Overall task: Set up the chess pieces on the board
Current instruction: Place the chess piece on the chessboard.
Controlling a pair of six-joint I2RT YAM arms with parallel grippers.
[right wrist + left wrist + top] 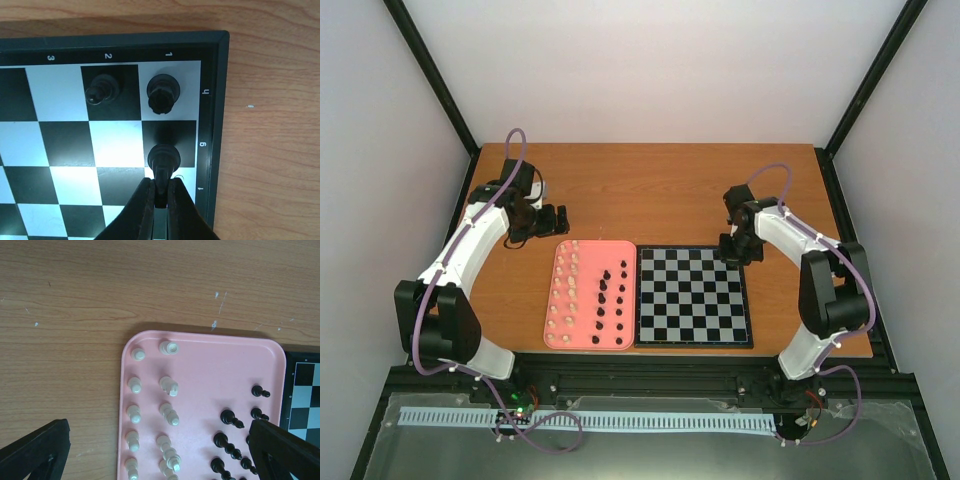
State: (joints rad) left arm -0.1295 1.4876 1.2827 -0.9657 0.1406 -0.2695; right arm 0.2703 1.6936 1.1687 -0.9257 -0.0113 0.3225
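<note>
The chessboard lies right of the pink tray. Several black pieces and cream-white pieces stand in rows on the tray. My right gripper is shut on a black piece, holding it over the board's far right corner. Two black pieces stand there: one on the corner square, one beside it. My left gripper is open and empty, hovering behind the tray's far left end; its fingers frame the tray in the left wrist view.
The wooden table stretches behind the tray and board. Black frame posts rise at both back corners, with white walls around. A metal rail runs along the near edge.
</note>
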